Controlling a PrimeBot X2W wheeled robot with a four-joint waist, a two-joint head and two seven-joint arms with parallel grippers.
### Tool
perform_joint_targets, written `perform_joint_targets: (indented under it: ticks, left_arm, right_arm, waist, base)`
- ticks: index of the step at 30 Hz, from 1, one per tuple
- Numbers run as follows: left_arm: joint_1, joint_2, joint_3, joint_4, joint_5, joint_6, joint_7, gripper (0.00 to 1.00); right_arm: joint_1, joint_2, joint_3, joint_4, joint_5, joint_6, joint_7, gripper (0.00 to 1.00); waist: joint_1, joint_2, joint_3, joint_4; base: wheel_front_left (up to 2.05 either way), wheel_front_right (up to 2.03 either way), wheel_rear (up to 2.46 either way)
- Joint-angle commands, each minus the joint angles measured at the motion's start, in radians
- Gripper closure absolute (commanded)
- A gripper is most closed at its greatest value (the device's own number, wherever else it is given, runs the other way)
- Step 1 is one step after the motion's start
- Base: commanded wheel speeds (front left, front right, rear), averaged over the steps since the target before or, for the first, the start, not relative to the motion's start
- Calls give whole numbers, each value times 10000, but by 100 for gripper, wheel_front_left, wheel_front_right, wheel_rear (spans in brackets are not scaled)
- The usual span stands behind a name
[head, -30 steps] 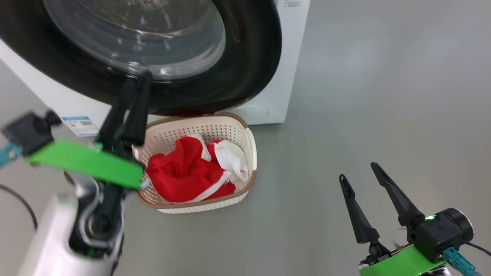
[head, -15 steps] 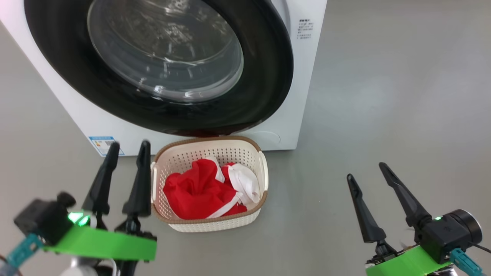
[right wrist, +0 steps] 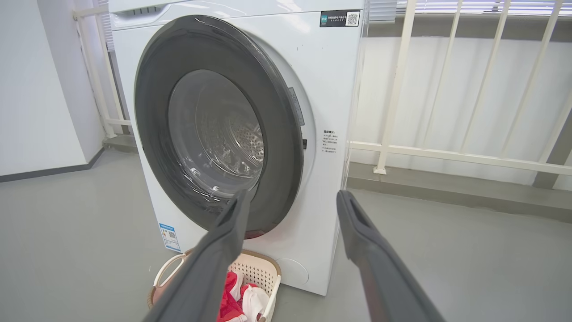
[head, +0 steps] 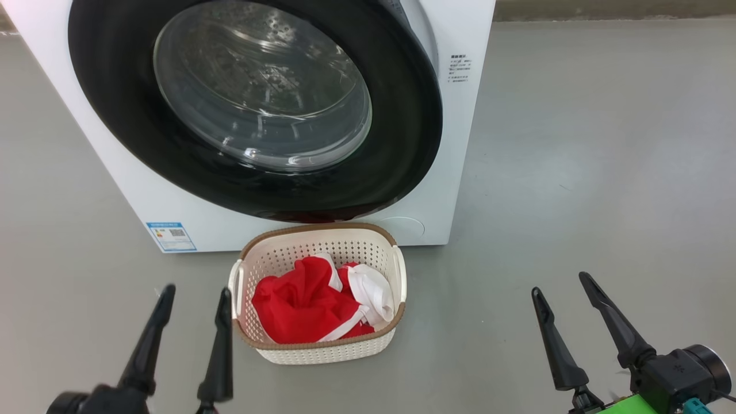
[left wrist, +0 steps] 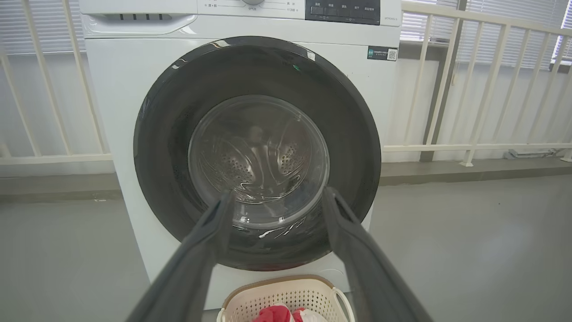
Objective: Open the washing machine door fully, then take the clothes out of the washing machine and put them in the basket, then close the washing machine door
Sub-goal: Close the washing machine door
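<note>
Left gripper has withdrawn from the washing machine door to beside the basket holding the clothes. Left and right gripper fingers: released, empty. Door-closing appears done; next, verify latch

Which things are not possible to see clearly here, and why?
- Head view: bottom of the basket, covered by the clothes.
- Head view: the blue label print, too small.
- Left wrist view: most of the basket, cut off by the bottom edge.
- All views: the drum depths, blurred by reflections on the washing machine door.
</note>
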Motion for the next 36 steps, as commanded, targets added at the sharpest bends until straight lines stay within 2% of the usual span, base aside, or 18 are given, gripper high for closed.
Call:
perform_joint_targets:
  ticks: [1, 11, 22, 36]
  left_arm:
    - [-164, 342, 348, -257, 148, 114, -38, 0]
    - [575, 268, 382, -367, 456, 678, -132, 0]
    - [959, 109, 453, -372, 476, 847, -223, 0]
    - [938, 75, 333, -454, 529, 876, -224, 0]
  right_arm:
    - [-116, -127, 135, -265, -15, 50, -99, 0]
    - [285, -127, -329, -392, 15, 50, -296, 0]
    - [416, -127, -423, -377, 300, 50, -378, 0]
    - [418, -127, -421, -397, 367, 50, -367, 0]
  waist:
    - [0, 0, -9, -12]
    - [0, 0, -69, -207]
    - [0, 0, -73, -348]
    - [0, 0, 111, -147]
  base:
    - [0, 0, 0]
    - [0, 0, 0]
    - [0, 0, 0]
    - [0, 0, 0]
